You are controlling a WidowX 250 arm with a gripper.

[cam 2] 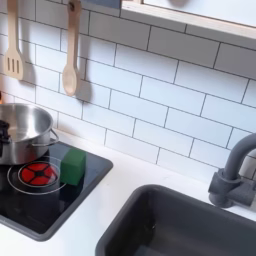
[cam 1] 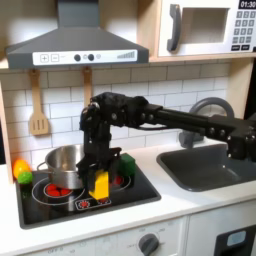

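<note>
Clearly, the end effector point(cam 1: 99, 172) is clamped on a tall yellow block point(cam 1: 100, 184), upright over the black stove point(cam 1: 60, 206).

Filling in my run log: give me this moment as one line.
end effector: shut on yellow block | over stove | pot beside | green block on stove

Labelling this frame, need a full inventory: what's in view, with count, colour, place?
yellow block: 1, yellow, in the gripper above the stovetop front
stovetop: 1, black with red burners, counter left
pot: 1, silver, back left burner
green block: 1, green, stovetop back right
toys: 2, yellow-orange and green, stovetop's left edge
wooden utensils: 2, tan, hanging on tile wall
sink: 1, dark grey, counter right
faucet: 1, grey, behind sink
range hood: 1, grey, above stovetop
microwave: 1, top right
gripper: 1, black, over stovetop
</note>
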